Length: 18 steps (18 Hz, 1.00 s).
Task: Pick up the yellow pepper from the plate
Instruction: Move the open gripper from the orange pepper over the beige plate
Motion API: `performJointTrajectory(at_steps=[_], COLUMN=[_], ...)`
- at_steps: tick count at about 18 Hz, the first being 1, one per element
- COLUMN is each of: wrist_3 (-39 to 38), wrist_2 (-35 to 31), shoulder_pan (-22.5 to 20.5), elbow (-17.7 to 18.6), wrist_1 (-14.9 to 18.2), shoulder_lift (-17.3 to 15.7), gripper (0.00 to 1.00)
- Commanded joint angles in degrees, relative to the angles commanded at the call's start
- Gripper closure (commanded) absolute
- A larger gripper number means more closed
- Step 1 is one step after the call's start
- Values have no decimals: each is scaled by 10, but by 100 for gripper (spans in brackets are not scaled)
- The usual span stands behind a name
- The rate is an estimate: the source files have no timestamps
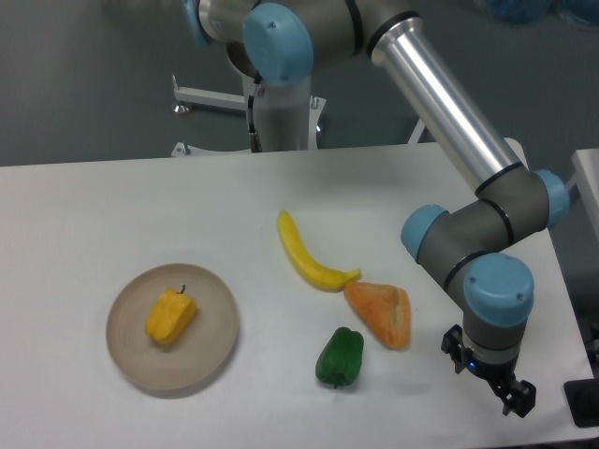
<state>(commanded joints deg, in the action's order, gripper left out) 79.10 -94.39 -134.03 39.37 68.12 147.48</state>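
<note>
At the lower left of the frame your yellow pepper (pixel 170 316) lies on the plate (pixel 213 348), while the gripper (pixel 505 385) hangs far off at the lower right; its fingers stand open. Between them lie the green pepper (pixel 340 356), orange wedge (pixel 381 313) and banana (pixel 310 254). Cross too low and you'll likely knock these. Pinch the pepper off-centre and it may roll or slide the plate.
</note>
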Motion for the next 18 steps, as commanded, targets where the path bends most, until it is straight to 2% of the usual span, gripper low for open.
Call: performJointTrajectory(at_steps=[5, 7, 9, 11, 14, 18], wrist_3=[-4, -8, -23, -49, -131, -284], wrist_2=[2, 2, 4, 4, 25, 54], shoulder_pan=[4, 8, 15, 31, 47, 88], elbow=[14, 31, 61, 106, 176, 258], wrist_1=[1, 5, 6, 6, 8, 15], shoulder_lift=[-15, -29, -52, -82, -136, -211], gripper=[0, 0, 0, 0, 0, 0])
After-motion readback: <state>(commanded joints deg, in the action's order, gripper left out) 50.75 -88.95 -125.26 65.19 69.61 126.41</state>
